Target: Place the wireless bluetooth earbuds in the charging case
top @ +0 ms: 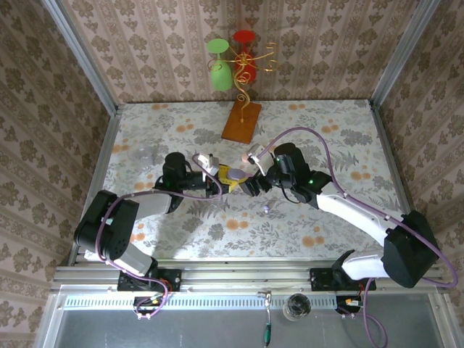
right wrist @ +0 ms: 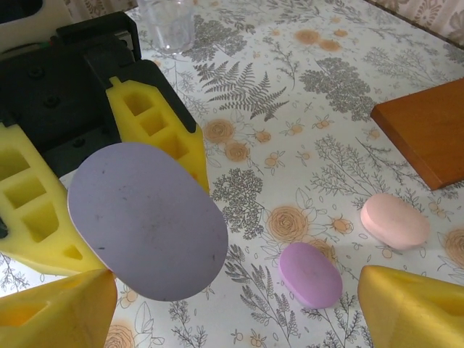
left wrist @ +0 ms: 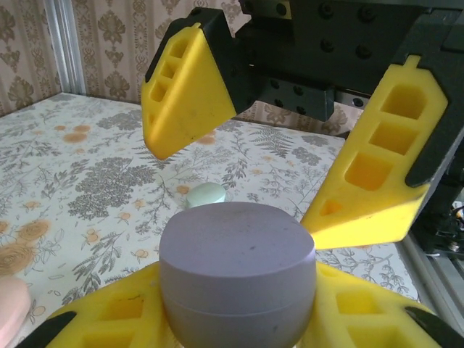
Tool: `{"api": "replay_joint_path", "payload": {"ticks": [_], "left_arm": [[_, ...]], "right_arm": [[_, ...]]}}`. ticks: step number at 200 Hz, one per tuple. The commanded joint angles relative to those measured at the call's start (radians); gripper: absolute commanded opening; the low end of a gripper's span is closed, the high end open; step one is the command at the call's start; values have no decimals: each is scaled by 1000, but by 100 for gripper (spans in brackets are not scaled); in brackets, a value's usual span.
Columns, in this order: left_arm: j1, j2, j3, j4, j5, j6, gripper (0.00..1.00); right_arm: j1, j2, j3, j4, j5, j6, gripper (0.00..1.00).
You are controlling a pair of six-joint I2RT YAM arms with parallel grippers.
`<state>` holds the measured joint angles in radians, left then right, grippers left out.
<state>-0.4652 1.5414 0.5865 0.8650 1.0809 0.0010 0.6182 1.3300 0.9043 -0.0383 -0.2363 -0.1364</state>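
Case of lavender plastic sits pinched in left pincer; right pincer spread.

Lavender oval plastic case, yellow fingers, pink oval case, purple oval case; white table printed with grey ferns, orange blossoms.

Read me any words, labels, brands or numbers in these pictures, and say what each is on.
None: no readable text. The lavender oval plastic case, pink oval case, purple oval case, clear plastic cup and orange-brown wooden board all look unmarked.
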Motion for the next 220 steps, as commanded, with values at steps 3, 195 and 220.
{"api": "replay_joint_path", "payload": {"ticks": [3, 195, 220], "left_arm": [[2, -20, -16, -3, 78, 28, 20], [45, 30, -42, 179, -42, -66, 20], [69, 96, -63, 412, -40, -204, 19]], "right_arm": [[3, -8, 11, 66, 30, -15, 86], [-23, -173, -53, 133, -8, 232, 85], [-81, -229, -118, 56, 47, 399, 84]]}}
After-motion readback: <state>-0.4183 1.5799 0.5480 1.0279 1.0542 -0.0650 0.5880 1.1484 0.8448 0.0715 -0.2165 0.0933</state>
